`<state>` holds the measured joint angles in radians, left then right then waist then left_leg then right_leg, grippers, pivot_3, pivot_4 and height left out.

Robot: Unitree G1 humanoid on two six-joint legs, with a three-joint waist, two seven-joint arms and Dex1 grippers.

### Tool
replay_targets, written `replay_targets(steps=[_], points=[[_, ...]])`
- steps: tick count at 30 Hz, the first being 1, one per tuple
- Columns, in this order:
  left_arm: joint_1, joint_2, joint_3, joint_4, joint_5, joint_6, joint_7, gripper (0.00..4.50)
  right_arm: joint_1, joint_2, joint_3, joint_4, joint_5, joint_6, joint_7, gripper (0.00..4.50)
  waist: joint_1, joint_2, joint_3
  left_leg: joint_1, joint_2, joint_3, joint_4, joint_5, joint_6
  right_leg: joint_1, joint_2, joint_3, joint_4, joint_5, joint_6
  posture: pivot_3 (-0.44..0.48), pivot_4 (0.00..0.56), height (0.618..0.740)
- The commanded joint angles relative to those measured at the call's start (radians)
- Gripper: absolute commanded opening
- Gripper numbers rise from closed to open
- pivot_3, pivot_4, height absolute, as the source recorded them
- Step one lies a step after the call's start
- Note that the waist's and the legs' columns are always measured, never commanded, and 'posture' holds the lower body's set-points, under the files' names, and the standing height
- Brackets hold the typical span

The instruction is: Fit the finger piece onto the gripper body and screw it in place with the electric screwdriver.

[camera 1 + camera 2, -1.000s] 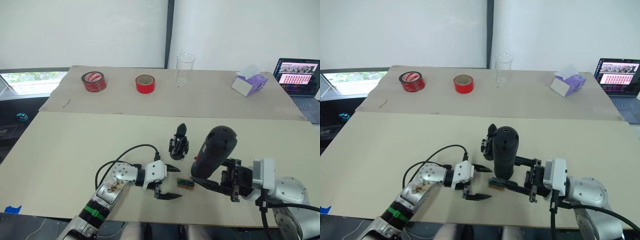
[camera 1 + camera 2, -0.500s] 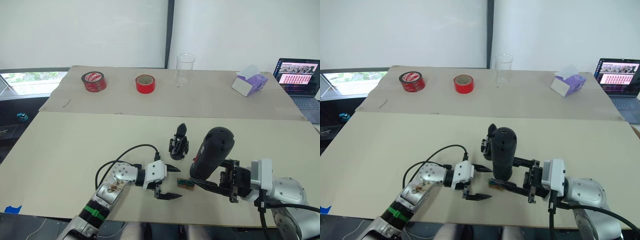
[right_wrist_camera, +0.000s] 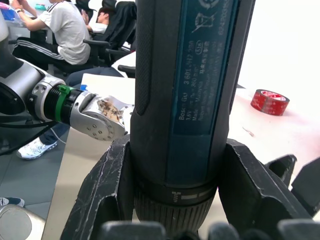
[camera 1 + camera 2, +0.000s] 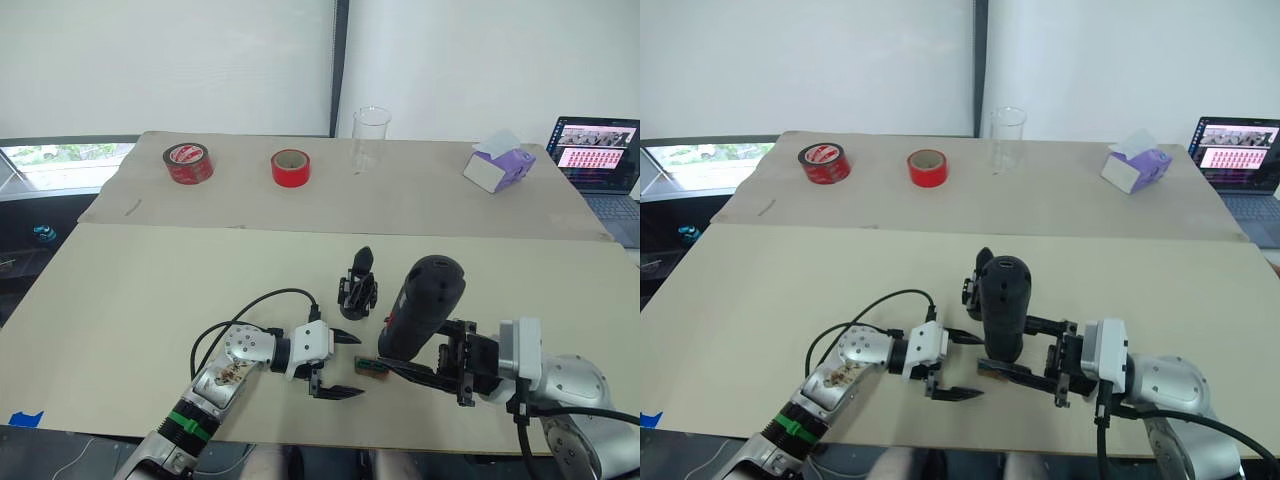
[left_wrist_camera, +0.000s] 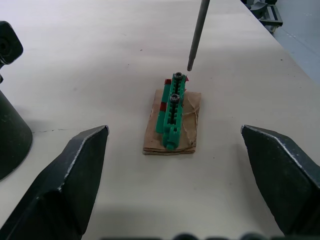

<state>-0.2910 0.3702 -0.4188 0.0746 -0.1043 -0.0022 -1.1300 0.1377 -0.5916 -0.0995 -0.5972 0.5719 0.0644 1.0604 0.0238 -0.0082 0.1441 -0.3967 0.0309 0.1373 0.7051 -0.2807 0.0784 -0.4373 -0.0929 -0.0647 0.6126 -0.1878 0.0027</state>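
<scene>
**A:** Where's the bit relative to the screws?

**B:** My right claw point(image 4: 440, 360) is clamped around the electric screwdriver point(image 4: 422, 305), held nearly upright. Its bit point(image 5: 196, 34) hangs just over the far end of the green screw holder point(image 5: 171, 110), whose long axis points away from my left claw point(image 4: 335, 365).

**A:** And the left?

**B:** Spread wide, empty, nearest the holder. The gripper body point(image 4: 357, 287) stands just beyond on the bench point(image 4: 150, 290).

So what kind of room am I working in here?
Probably an office or lab workspace: a laptop sits open on the far table, tape rolls lie there too, and people sit in office chairs nearby.
</scene>
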Motion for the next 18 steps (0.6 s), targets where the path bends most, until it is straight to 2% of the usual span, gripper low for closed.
replay_targets(steps=[1,18], points=[[0.017,0.002,-0.031,0.018,0.018,0.008,-0.002,4.5,-0.006,-0.005,-0.019,-0.027,0.019,-0.032,-0.003,1.93,0.0,0.0,0.0,0.0,0.0,0.0,0.0,0.0,0.0,0.0,0.0,0.0,0.0,0.0,0.0,0.0,0.15,0.74],[0.021,0.0,-0.04,0.018,0.017,0.007,-0.001,4.5,-0.002,-0.003,-0.037,-0.013,0.028,-0.043,0.004,1.93,0.0,0.0,0.0,0.0,0.0,0.0,0.0,0.0,0.0,0.0,0.0,0.0,0.0,0.0,0.0,0.0,0.15,0.74]])
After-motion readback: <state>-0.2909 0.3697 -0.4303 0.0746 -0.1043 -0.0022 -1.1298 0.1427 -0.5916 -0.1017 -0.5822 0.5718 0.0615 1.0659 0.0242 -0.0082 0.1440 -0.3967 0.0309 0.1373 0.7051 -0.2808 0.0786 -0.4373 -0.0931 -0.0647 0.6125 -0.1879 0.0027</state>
